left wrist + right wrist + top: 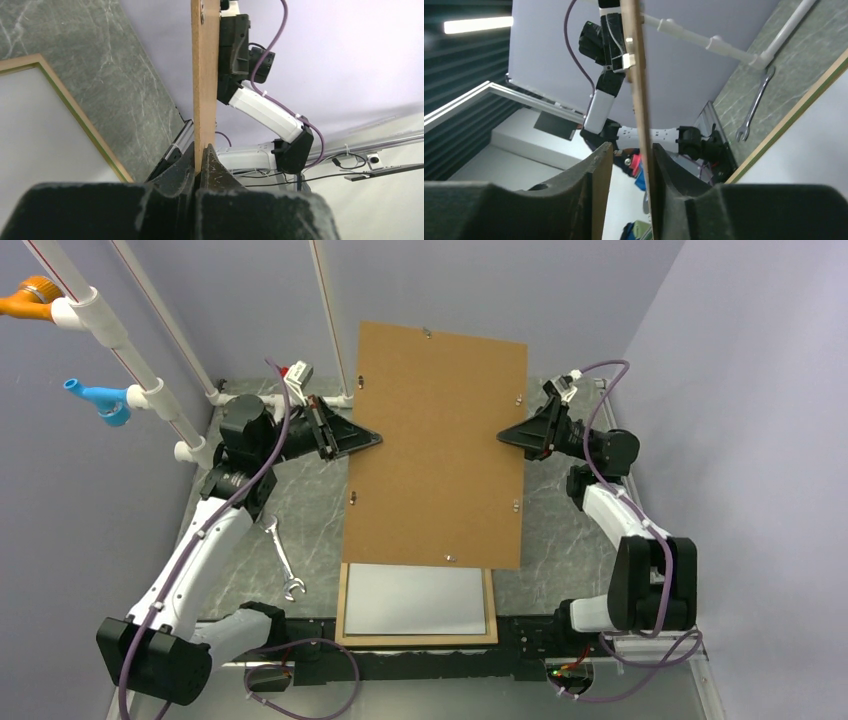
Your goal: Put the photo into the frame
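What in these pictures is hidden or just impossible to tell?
1. Top view: the backing board hides the far edge of the frame and the table under it.
2. All views: the white sheet in the frame shows no printed side, so what it is cannot be told.

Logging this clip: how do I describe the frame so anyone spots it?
Find the big brown board raised over the marble table. Just in front of it, flat at the table's near edge, lies the frame: the only rectangle with a thin tan border around a pale centre.
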